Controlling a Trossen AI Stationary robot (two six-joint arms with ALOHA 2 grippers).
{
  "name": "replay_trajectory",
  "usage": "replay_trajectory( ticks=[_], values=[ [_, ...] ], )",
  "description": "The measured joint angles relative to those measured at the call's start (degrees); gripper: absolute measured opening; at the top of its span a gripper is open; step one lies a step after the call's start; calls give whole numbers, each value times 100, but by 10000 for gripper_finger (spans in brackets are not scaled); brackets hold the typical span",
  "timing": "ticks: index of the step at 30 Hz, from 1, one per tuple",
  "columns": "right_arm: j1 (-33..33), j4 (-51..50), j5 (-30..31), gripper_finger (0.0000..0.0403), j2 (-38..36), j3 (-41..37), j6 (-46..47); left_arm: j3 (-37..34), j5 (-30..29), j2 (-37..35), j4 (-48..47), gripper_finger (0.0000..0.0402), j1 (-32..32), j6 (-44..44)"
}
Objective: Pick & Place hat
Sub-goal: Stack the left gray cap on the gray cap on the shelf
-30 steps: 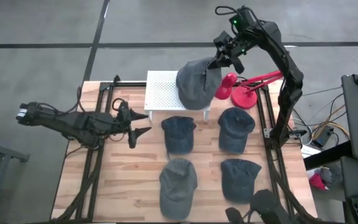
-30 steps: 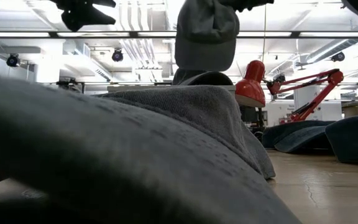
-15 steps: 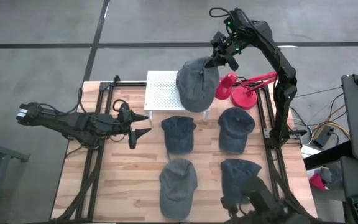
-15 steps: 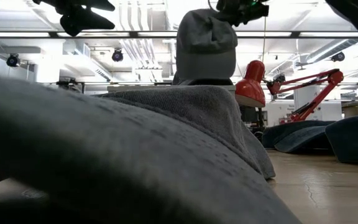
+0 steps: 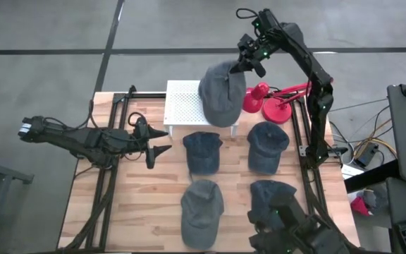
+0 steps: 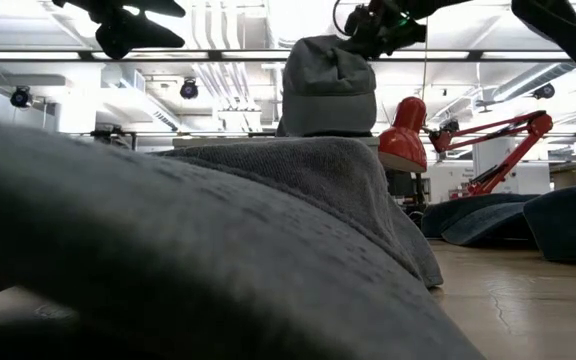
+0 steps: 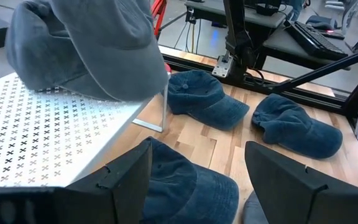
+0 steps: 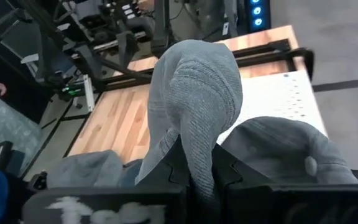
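A grey hat (image 5: 220, 92) hangs over the white perforated stand (image 5: 185, 106) at the table's far edge, with my right gripper (image 5: 245, 65) shut on it. Whether its lower edge (image 7: 104, 93) touches the stand (image 7: 42, 143) I cannot tell. The low view shows it (image 6: 328, 90) hanging under the gripper (image 6: 368, 25). My left gripper (image 5: 157, 141) waits open at the table's left, above the wood, with nothing between its fingers (image 7: 197, 180). My right gripper pinches a raised fold of the grey hat's cloth (image 8: 194, 134) between its two fingers (image 8: 166, 168). It comes from the far right, slanting down. The hat hangs below and ahead of the fingers, and its crown with the top button (image 8: 309, 165) bulges beside them.
Three dark blue hats and a grey one lie on the wooden table: two behind (image 5: 203, 152) (image 5: 268, 147) and two in front (image 5: 201, 212) (image 5: 270, 201). A red desk lamp (image 5: 270, 102) stands at the far right beside the stand. One near hat (image 6: 168, 260) fills most of the low view.
My right gripper has come down and a little toward the table's left with the grey hat. The hat now hangs lower, close over the white stand, in the same hold.
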Motion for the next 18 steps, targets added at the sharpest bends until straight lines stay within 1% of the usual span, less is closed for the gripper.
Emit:
replay_trajectory(
  ticks=[2, 6, 11, 18],
  values=[
    [-30, 112, 38, 11, 6, -2, 54, 0, 0, 0, 0, 262, 1, -39],
    [-35, 215, 416, 13, 9, -17, 43, 0, 0, 0, 2, 262, -1, -82],
    [-38, 219, 435, 14, 154, -24, 31, 0, 0, 0, 31, 262, 0, -87],
    [-45, 273, 437, 15, 711, -13, 19, 2, 118, 2, 111, 262, 0, -89]
  ],
)
